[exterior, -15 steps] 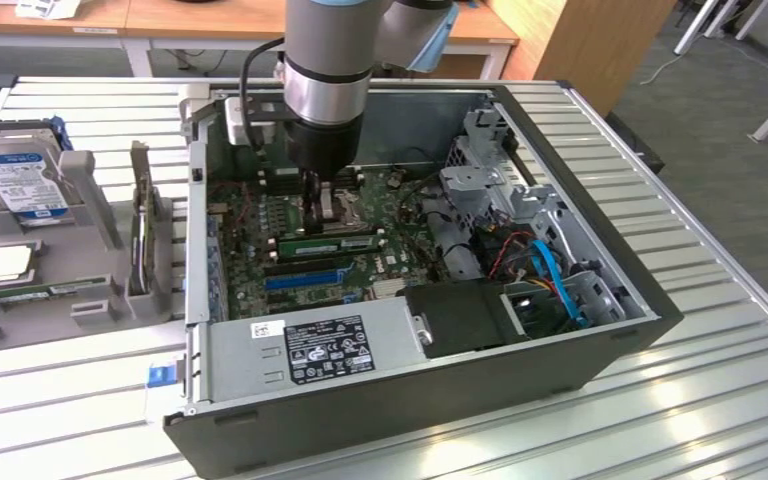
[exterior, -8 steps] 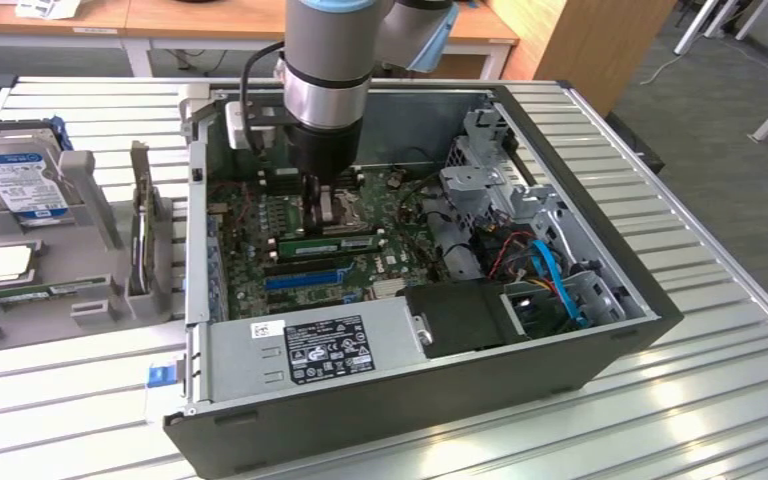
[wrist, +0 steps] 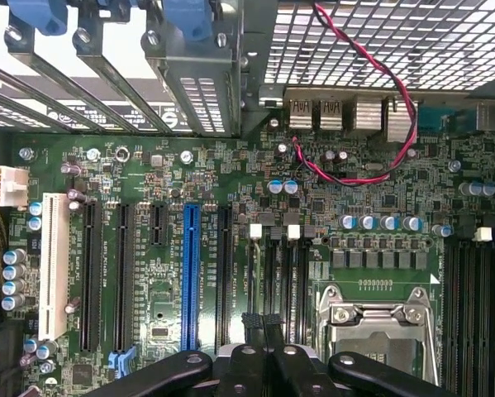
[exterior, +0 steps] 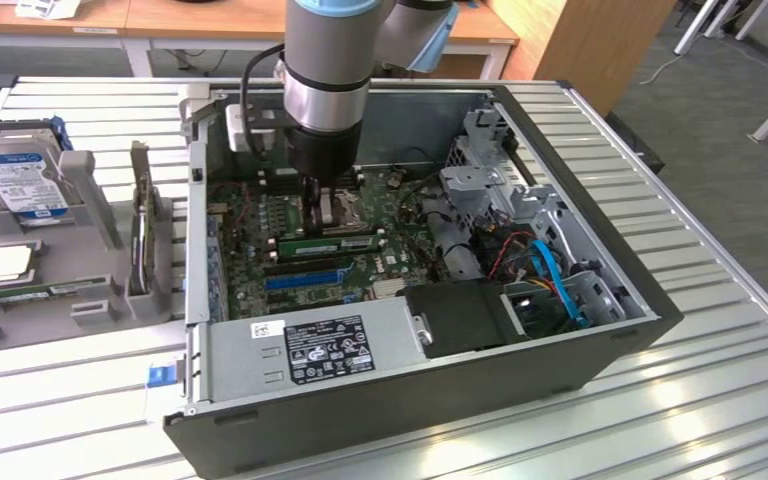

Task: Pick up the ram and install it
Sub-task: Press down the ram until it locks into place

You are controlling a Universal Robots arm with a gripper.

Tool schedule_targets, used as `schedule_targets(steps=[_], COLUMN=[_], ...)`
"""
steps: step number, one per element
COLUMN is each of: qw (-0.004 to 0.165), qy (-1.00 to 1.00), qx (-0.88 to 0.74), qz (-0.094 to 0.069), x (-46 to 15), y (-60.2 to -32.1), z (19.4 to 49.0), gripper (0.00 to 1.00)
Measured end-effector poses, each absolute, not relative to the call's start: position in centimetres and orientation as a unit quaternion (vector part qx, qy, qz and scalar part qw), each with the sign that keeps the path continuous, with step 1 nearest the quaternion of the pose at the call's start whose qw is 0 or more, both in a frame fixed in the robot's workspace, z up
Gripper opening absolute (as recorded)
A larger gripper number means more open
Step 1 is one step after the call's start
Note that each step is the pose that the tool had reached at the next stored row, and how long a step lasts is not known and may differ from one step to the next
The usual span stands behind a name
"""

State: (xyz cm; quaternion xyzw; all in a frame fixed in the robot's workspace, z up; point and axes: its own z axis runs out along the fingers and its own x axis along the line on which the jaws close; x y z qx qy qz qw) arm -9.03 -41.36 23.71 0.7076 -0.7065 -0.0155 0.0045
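Note:
The ram (exterior: pixel 328 243) is a slim green stick standing edge-up in a memory slot on the motherboard (exterior: pixel 257 215), between the blue expansion slot (exterior: pixel 307 276) and the processor socket. In the wrist view it shows as a thin line (wrist: pixel 253 277) along the slot beside the socket (wrist: pixel 375 318). My gripper (exterior: pixel 320 212) reaches down inside the open computer case, just above the board by the ram. Its black fingertips (wrist: pixel 262 324) are shut together with nothing between them, right over the memory slots. Whether they touch the stick I cannot tell.
A grey tray (exterior: pixel 91 200) at the exterior view's left holds a blue-and-silver hard drive (exterior: pixel 17 180), a square silver chip (exterior: pixel 7 262) and another green stick (exterior: pixel 53 291). The power supply (exterior: pixel 317 345), drive cage (exterior: pixel 491 190) and case walls (exterior: pixel 598 250) hem in the board.

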Motion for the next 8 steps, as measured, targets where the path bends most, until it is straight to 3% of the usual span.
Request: schedule_targets(steps=[8], qw=[0.004], qy=[-0.706], qx=[0.708], qz=[-0.016], x=[-9.09], y=[-41.36], z=[23.68], gripper=[0.1])
